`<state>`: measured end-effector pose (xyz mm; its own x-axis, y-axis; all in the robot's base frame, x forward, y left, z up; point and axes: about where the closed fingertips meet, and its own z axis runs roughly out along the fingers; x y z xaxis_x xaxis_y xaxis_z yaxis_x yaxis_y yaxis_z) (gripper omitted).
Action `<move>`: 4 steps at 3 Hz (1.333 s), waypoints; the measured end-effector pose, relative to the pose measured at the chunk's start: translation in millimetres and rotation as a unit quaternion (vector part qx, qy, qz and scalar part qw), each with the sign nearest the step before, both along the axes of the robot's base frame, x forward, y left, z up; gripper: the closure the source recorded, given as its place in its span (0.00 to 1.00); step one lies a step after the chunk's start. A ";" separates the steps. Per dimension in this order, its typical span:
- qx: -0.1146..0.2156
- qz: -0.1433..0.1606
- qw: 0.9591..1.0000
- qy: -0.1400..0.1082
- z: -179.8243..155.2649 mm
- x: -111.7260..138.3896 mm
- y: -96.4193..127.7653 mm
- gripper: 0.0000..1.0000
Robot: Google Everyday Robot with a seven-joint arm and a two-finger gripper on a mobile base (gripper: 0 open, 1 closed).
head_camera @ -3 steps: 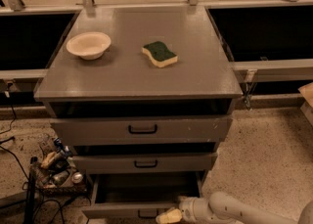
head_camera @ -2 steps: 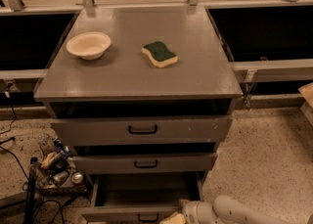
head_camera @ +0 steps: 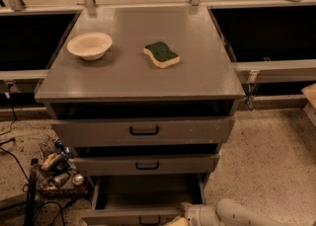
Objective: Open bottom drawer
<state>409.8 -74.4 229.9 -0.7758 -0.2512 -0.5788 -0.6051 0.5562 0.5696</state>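
The bottom drawer (head_camera: 143, 194) of the grey cabinet stands pulled out, its plain grey tray showing; its narrow front with a small black bar handle (head_camera: 148, 219) sits at the frame's bottom edge. The gripper (head_camera: 178, 220) is at the bottom edge, just right of that handle, at the end of the white arm (head_camera: 237, 214) that comes in from the lower right. Its fingertips are cut off by the frame. Above are the mid-sized drawer front (head_camera: 146, 164) and the tallest one (head_camera: 143, 131), both slightly out.
A cream bowl (head_camera: 90, 45) and a green and yellow sponge (head_camera: 161, 55) lie on the cabinet top (head_camera: 197, 72). A cluttered tray of small objects (head_camera: 57, 168) and cables sit on the floor at the left. Speckled floor lies to the right.
The bottom drawer has come further out toward the camera. The gripper and arm have drawn back a little, toward the camera.
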 end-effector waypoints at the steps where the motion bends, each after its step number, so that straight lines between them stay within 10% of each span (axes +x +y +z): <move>1: 0.000 0.001 1.000 0.001 2.1 -2.9 -1.2 0.00; 4: 0.009 0.008 1.000 0.011 0.5 -22.9 -3.9 0.00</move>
<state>386.9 -78.2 230.3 -0.7851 -0.2526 -0.5656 -0.6001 0.5363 0.5935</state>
